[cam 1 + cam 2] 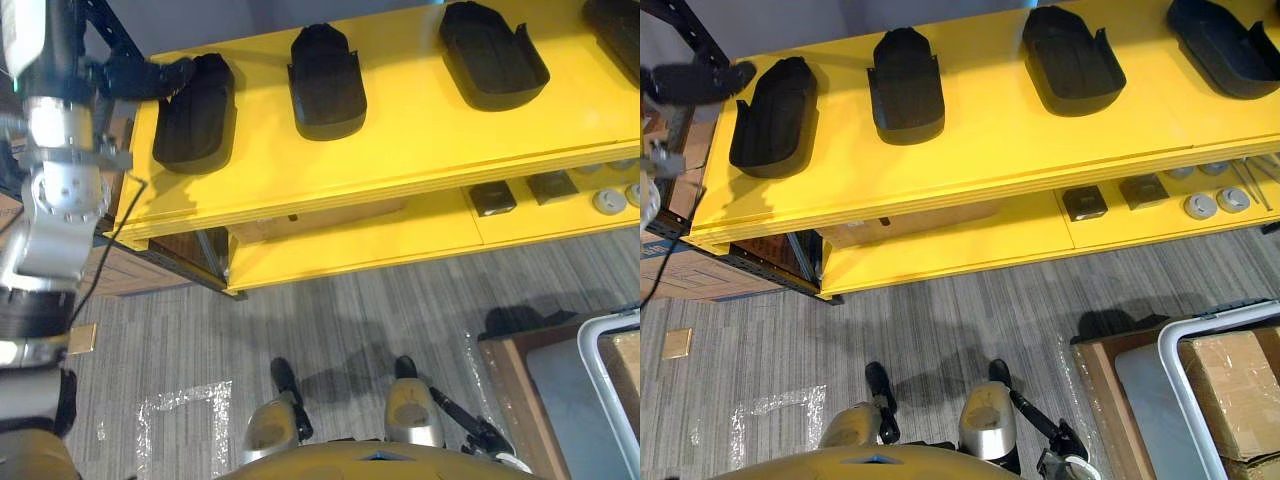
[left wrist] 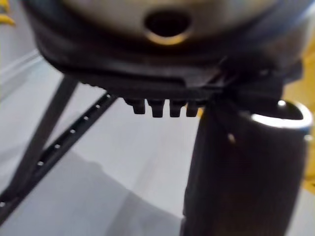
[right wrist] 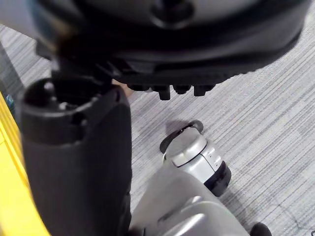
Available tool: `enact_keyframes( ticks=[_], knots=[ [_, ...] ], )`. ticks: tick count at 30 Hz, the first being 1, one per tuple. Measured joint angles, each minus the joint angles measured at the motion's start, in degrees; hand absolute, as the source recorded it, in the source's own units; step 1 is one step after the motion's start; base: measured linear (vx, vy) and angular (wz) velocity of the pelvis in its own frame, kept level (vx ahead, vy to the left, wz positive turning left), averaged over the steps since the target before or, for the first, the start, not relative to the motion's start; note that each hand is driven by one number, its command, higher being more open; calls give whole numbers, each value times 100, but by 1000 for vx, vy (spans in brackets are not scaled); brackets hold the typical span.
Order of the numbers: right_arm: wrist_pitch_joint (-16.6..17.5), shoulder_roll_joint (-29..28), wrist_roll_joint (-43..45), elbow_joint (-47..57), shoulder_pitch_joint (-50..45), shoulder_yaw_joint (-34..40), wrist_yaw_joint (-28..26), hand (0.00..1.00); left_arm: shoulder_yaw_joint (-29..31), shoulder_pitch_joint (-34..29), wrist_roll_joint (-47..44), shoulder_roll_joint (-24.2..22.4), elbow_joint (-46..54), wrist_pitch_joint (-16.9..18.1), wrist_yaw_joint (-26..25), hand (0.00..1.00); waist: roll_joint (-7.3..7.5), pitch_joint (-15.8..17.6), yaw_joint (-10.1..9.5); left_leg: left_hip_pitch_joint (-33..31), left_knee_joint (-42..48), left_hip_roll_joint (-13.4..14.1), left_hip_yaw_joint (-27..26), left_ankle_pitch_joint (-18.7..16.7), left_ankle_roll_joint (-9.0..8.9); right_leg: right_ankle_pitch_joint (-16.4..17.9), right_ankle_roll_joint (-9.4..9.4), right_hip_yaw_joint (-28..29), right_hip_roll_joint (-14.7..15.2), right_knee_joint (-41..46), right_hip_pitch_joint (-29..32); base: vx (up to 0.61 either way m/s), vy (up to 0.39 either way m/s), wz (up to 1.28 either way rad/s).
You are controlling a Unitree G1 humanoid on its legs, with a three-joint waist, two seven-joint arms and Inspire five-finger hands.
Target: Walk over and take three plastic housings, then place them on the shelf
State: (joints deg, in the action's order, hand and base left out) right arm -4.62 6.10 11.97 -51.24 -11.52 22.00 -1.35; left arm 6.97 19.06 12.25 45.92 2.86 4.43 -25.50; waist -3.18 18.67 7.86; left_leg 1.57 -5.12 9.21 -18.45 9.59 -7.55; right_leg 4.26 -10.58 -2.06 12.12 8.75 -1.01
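Several black plastic housings lie in a row on the yellow shelf's top board: the leftmost housing, a second housing, a third housing, and one more at the far right. My left hand is raised at the shelf's left end, with its thumb pointing at the leftmost housing's far corner. Whether the thumb touches it I cannot tell. In the left wrist view the left hand holds nothing. My right hand hangs over the floor with relaxed fingers, holding nothing.
The lower yellow shelf carries small black square parts and grey discs. A cardboard box sits under the top board. A cart with a white rail and a carton stands at the lower right. A black rack post rises at the left.
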Motion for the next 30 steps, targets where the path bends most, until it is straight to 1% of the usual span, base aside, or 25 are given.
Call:
enact_keyframes(
  ticks=[1,4,5,6,8,10,11,12,14,16,19,22,24,26,28,30],
  knots=[
    [-3,-29,1,0,-26,0,18,100,81,-228,126,-163,56,24,-85,100,14,-44,-24,-4,0,6,8,-7,-6,2,3,-10,-5,-5,-4,14,-22,8],
    [-9,-147,10,-41,-126,0,91,100,160,-1135,606,-893,158,49,-452,100,85,-136,-168,-27,1,31,100,-44,-50,31,54,-96,-35,-50,-61,2,-25,12],
    [-10,-156,13,-76,-123,-2,141,100,158,-1349,472,-1126,158,83,-508,100,104,-147,-195,-45,1,30,140,-74,-82,43,72,-118,-36,-85,-78,-23,-22,19],
    [-9,-177,23,-92,-124,-2,200,100,158,-1605,37,-1462,160,169,-536,100,126,-159,-258,-56,2,28,156,-78,-87,53,85,-134,-36,-92,-80,-23,-7,13],
    [-9,-203,28,-106,-121,-4,254,100,124,-1968,-851,-2092,201,330,-530,100,150,-172,-303,-107,3,23,231,-78,-90,57,89,-188,-36,-94,-74,-18,-9,15],
    [-9,-204,28,-150,-114,-7,289,100,-7,-2256,-1039,-2481,207,369,-526,100,151,-172,-321,-125,7,23,279,-75,-90,64,97,-231,-39,-92,-78,-8,-11,12],
    [-2,-205,34,-196,-108,-8,306,100,-165,-2440,-1249,-2637,219,472,-498,100,149,-171,-320,-121,14,23,292,-72,-87,72,105,-233,-41,-90,-90,-3,-9,5],
    [-2,-207,42,-214,-108,-8,311,100,-257,-2507,-1291,-2705,222,520,-477,100,145,-172,-321,-122,18,23,298,-71,-85,74,108,-234,-42,-89,-92,0,0,0],
    [-2,-218,106,-285,-104,-18,318,100,-645,-2680,-1440,-2881,277,619,-313,100,143,-172,-320,-122,19,25,302,-68,-81,76,108,-236,-48,-89,-95,0,0,0],
    [-2,-228,202,-307,-101,-26,321,100,-857,-2689,-1458,-2960,277,739,-170,100,137,-174,-316,-121,20,26,302,-67,-79,77,107,-236,-51,-90,-95,0,0,0],
    [23,-235,204,-320,-98,-26,335,100,-945,-2685,-1439,-2973,322,983,-13,100,103,-191,-286,-110,20,30,289,-67,-77,78,107,-222,-56,-92,-94,5,-5,-2],
    [41,-207,210,-428,-97,-22,358,100,-944,-2684,-1419,-2971,472,1113,118,100,52,-221,-308,-106,21,32,290,-66,-74,78,107,-226,-59,-91,-110,0,0,0],
    [37,-173,223,-475,-93,-20,366,100,-950,-2685,-1469,-2970,514,1146,285,100,27,-232,-312,-105,21,33,291,-66,-73,79,108,-227,-60,-92,-112,0,0,0],
    [38,-144,222,-531,-80,-18,372,100,-1002,-2685,-1871,-2966,572,1160,528,100,12,-237,-313,-105,21,34,292,-67,-73,80,108,-229,-61,-92,-115,0,0,0],
    [40,-144,222,-537,-76,-16,385,100,-1087,-2686,-2056,-2964,578,1165,632,100,4,-241,-310,-102,21,34,292,-68,-72,81,107,-229,-61,-93,-118,0,0,0],
    [43,-143,222,-538,-74,-12,390,100,-1156,-2686,-2063,-2964,582,1166,621,100,-2,-239,-307,-102,21,33,292,-68,-72,82,107,-229,-61,-93,-118,0,0,0]
  ],
)
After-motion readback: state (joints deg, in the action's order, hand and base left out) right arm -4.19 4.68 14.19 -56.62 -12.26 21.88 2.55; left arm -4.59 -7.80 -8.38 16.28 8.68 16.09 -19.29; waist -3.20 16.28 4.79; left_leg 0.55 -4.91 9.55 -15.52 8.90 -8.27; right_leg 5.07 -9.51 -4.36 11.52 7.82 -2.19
